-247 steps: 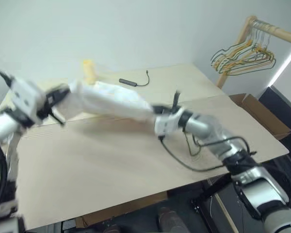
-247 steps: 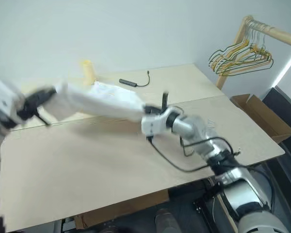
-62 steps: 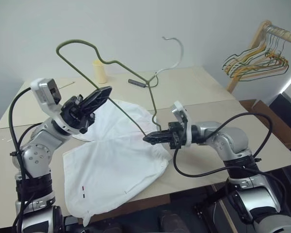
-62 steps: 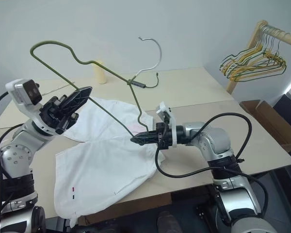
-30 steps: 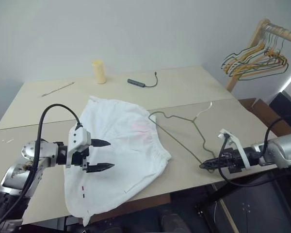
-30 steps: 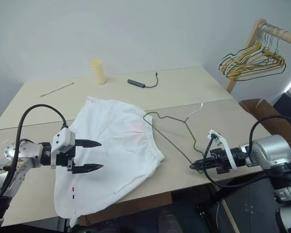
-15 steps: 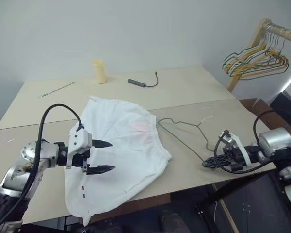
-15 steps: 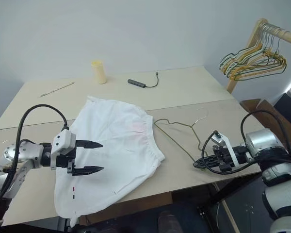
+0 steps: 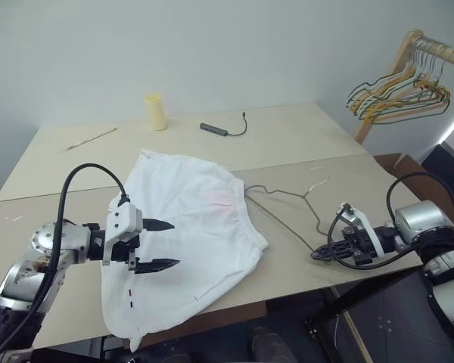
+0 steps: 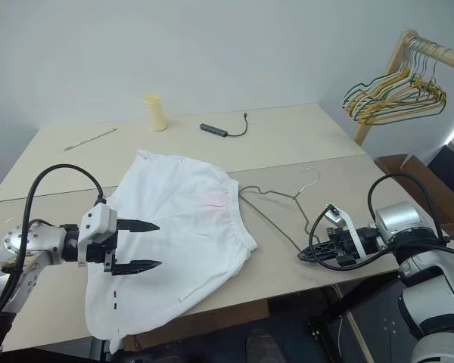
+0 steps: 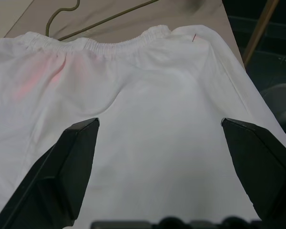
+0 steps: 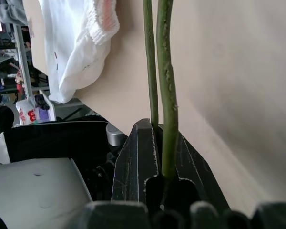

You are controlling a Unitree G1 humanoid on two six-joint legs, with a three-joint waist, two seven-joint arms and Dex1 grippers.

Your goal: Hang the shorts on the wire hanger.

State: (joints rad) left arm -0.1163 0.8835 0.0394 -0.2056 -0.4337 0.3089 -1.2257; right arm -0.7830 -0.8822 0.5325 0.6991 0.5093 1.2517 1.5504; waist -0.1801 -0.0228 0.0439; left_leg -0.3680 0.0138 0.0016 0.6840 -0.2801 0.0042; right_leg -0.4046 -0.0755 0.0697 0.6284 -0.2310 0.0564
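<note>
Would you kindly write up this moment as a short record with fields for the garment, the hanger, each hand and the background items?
shorts: white shorts lying flat on the table, waistband toward the hanger
wire hanger: wire hanger lying on the table beside the waistband, not yet in the shorts
left hand: left hand open, over the shorts, holding nothing
right hand: right hand shut on the hanger's corner at the table's near edge
background: yellow cup, black cable, rack with bunched hangers

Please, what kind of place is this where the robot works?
Probably an indoor test room or lab set up for laundry practice: a plain beige table against a bare wall, white shorts beside a wire hanger, and a wooden rack of spare hangers.
</note>
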